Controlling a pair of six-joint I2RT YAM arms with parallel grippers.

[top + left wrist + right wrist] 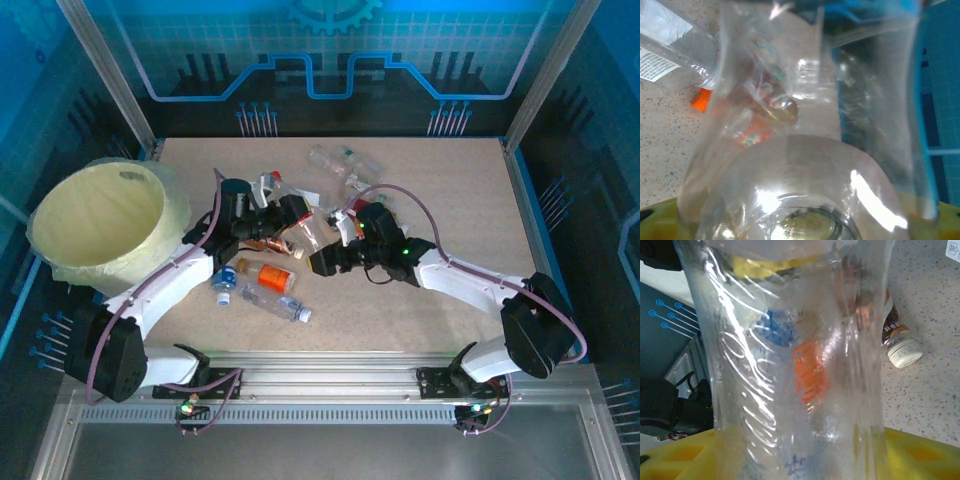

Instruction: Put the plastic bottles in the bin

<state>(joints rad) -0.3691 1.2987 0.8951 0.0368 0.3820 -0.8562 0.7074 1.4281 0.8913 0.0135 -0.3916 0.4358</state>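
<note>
Over the bench (440, 200), a clear bottle (785, 390) is flanked by left pincer (292, 216) and right pincer (322, 260), their clench untellable, and could be dropped through mistimed release.

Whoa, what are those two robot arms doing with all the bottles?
They're tidying plastic bottles into the big cream bin. The left gripper and right gripper meet mid-table at what looks like one clear bottle, pressed close to both. It is hard to tell which one truly grips it. Others, like the orange-labelled bottle, lie loose on the table.
</note>
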